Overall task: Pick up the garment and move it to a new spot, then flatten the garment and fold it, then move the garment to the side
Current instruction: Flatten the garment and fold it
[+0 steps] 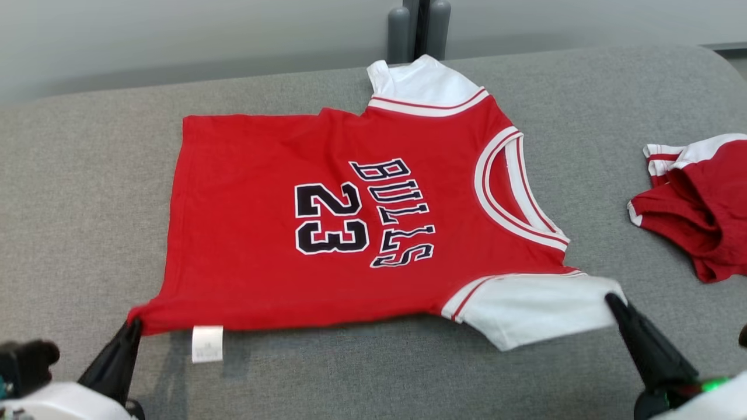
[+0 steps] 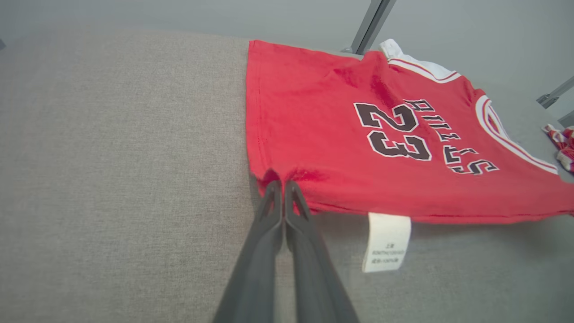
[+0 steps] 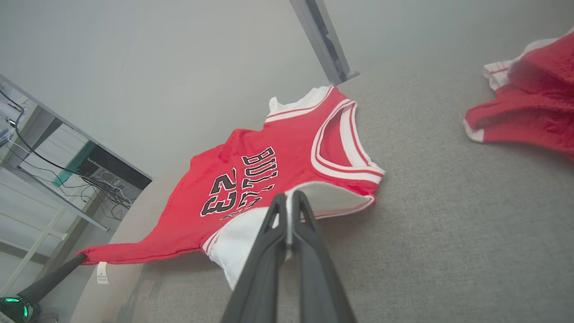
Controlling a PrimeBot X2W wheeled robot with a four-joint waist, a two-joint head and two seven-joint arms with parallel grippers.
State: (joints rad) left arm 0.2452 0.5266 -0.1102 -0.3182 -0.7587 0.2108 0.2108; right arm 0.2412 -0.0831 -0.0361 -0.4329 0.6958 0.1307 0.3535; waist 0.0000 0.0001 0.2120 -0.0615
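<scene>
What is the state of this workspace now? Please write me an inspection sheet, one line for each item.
Surface: grey cloth pad, no stains seen.
Job's things: red jersey spread print-up, near edge lifted; white tag hangs from its hem.
Clutter: second red garment crumpled at the right, apart from the jersey.
Grippers: left gripper jaws shut on the hem corner; right gripper jaws shut on the white sleeve.
Cables: loose wires under a desk beyond the pad.
Surroundings: grey wall, two posts behind the pad.
</scene>
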